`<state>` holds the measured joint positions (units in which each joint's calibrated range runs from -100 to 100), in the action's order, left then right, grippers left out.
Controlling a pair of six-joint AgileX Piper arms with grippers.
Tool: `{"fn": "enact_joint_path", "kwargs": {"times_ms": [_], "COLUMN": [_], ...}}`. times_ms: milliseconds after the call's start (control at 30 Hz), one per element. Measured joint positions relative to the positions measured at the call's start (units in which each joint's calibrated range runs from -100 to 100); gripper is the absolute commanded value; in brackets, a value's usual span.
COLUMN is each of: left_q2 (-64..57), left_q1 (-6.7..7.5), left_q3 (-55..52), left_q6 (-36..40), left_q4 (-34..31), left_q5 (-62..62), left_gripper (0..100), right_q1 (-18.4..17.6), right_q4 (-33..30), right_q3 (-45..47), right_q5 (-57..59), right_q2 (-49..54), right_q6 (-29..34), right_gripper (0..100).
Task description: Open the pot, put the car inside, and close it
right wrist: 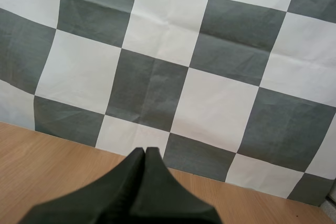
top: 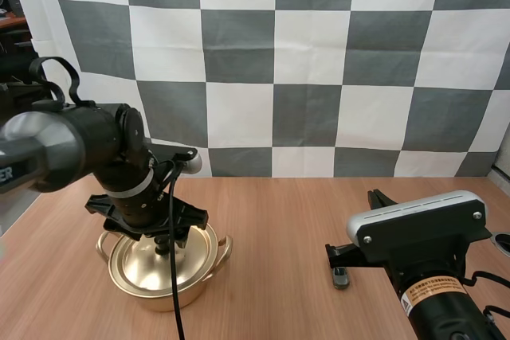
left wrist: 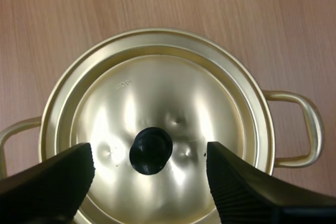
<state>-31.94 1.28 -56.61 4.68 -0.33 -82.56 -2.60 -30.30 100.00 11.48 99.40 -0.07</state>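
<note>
L gripper [left wrist: 149, 159] hangs straight over the pot [top: 163, 298], jaws spread wide, one finger on each side of the black knob [left wrist: 151, 150] at the centre of the lid [left wrist: 173, 85]. Nothing is pinched yet. The lid sits seated on the pot, so it's shut.

What counts for the next move: the knob lies dead between the fingers, though we can't tell how far below the tips. We reckon a short drop & a squeeze would take it.

R gripper [right wrist: 144, 151] is well to the right of the pot, fingers pressed together on nothing, aimed off across the table [top: 271, 220]. A small dark thing [top: 340, 278] lies on the table well right of the pot, close by the R gripper. It's prob. the car, but too small to be sure. If so, the R gripper is nearer to it and the L gripper to the lid.
</note>
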Motion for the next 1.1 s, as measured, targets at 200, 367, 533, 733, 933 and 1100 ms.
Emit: {"fn": "enact_joint_path", "kwargs": {"times_ms": [200, 367, 533, 733, 933, 1100], "left_q2": [2.9, 3.4, 3.4, 3.4, 3.4, 3.4], "left_q1": [0.00, 0.00, 0.00, 0.00, 0.00, 0.00], "left_q3": [0.0, 0.0, 0.0, 0.0, 0.0, 0.0], "left_q6": [0.0, 0.0, -1.1, 1.5, 1.5, 1.5], "left_q4": [0.3, 0.3, 0.3, -0.1, -0.1, -0.1], "left_q5": [1.4, 1.4, 1.4, 1.5, 1.5, 2.5], "left_gripper": [100, 100, 32, 1, 1, 0], "right_q1": [0.0, 0.0, 0.0, 0.0, 0.0, 0.0], "right_q4": [0.0, 0.0, 0.0, 0.0, 0.0, 0.0], "right_q3": [0.0, 0.0, 0.0, 0.0, 0.0, 0.0], "right_q5": [0.0, 0.0, -0.2, -0.2, -0.2, -0.2], "right_q2": [0.0, 0.0, 0.0, 0.0, 0.0, 0.0], "right_q6": [0.0, 0.0, 0.0, 0.0, 0.0, 0.0], "right_gripper": [0, 0, 0, 0, 0, 0]}}
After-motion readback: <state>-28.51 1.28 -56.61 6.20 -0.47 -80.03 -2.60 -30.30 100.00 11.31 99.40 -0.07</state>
